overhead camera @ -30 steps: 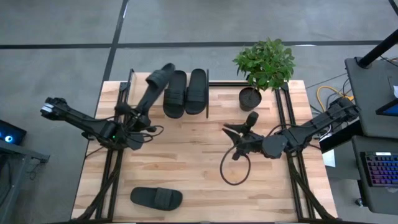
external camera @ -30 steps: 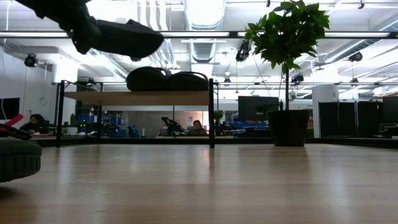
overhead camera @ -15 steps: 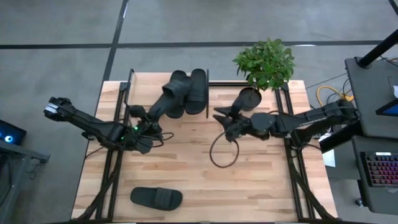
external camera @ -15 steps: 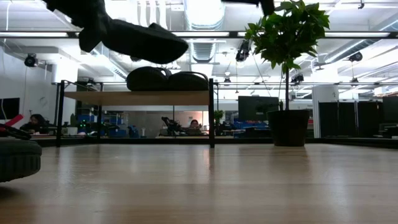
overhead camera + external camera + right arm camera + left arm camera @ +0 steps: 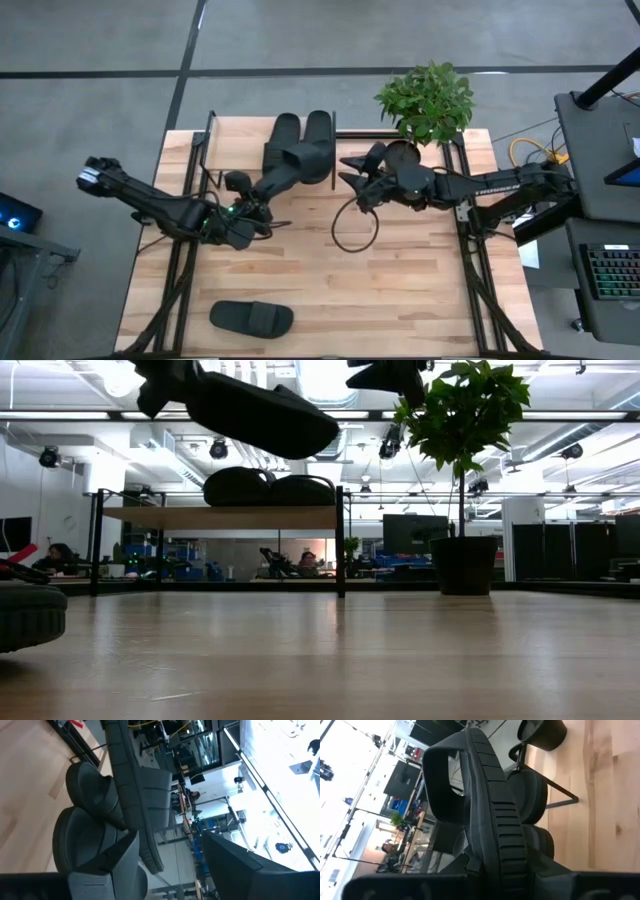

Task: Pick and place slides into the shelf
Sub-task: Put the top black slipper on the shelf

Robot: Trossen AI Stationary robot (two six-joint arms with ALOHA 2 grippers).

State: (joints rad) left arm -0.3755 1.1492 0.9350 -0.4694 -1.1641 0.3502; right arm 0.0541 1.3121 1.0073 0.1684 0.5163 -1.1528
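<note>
Two black slides point(image 5: 300, 140) lie side by side on the shelf point(image 5: 220, 517) at the table's far edge. My left gripper point(image 5: 245, 205) is shut on a third slide point(image 5: 285, 172), which hangs in the air in front of the shelf with its strap end point(image 5: 445, 780) toward the shelved pair. A fourth slide point(image 5: 250, 318) rests sole-down near the table's near-left corner. My right gripper point(image 5: 350, 178) hovers open just right of the held slide, level with the shelf's right post. It touches nothing, and its wrist view shows the held slide point(image 5: 132, 790) ahead of it. My left gripper pinches the sole of the slide at the end away from the strap point(image 5: 495, 865) between its two fingers. The fingers come from the table's near-left and lie along the slide. The slide is lifted clear, sole-down, and slants a little down and away toward the shelf.
A potted plant point(image 5: 425, 100) stands at the far right, close behind my right arm. A black cable loop point(image 5: 350, 225) hangs under the right arm over the table's middle. Black frame rails point(image 5: 465, 200) run along both sides of the table.
My left gripper has carried the slide toward the table's right, across the front of the shelf, and the slide's free end now lies over the shelved pair. My right gripper has gone toward the far-left, up to the held slide.
</note>
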